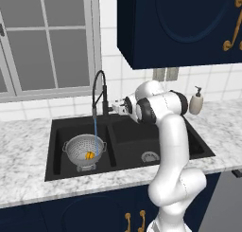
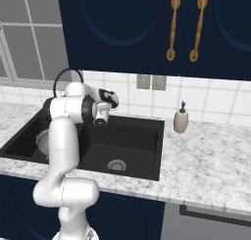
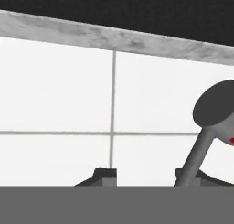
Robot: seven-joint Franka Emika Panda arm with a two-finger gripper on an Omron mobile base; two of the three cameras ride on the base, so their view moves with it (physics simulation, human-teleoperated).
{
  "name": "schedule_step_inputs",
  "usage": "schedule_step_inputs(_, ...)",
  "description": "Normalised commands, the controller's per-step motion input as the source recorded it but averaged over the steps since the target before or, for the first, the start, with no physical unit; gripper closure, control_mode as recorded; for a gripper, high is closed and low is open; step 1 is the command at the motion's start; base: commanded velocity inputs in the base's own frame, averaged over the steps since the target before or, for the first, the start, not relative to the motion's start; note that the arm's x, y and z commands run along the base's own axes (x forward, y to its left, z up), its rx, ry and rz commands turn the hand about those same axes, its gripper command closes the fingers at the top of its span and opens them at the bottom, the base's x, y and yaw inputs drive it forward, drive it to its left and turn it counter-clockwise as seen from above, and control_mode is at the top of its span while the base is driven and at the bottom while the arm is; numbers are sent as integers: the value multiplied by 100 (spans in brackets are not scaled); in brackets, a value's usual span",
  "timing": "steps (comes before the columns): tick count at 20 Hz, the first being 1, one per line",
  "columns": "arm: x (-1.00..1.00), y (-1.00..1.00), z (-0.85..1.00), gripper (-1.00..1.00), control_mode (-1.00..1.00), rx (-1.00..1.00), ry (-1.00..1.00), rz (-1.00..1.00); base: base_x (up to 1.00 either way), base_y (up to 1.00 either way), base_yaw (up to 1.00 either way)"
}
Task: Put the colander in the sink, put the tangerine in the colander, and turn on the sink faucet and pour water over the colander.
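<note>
The silvery colander (image 1: 78, 148) sits in the left basin of the black sink (image 1: 130, 138), with the orange tangerine (image 1: 89, 155) inside it. From the spout of the dark gooseneck faucet (image 1: 99, 86) a thin blue stream of water falls into the colander. My gripper (image 1: 116, 106) hovers just right of the faucet's base, above the sink's back rim. In the hand view the gripper (image 3: 145, 177) is open, facing the white wall tiles. The faucet's grey lever (image 3: 212, 111) stands right by the right fingertip (image 3: 186, 174); nothing is held.
A beige soap bottle (image 1: 196, 102) stands on the marble counter right of the sink. The right basin holds just its silver drain (image 1: 150, 156). A window is behind the faucet, and navy wall cabinets (image 1: 179, 22) hang above the arm.
</note>
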Motion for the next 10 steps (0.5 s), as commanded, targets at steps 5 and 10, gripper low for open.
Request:
schedule_step_inputs(5,-86,-79,98,100,-100,32,-34,-4,0,0,0)
schedule_step_inputs(10,-100,-37,100,100,-100,29,-45,0,0,0,0)
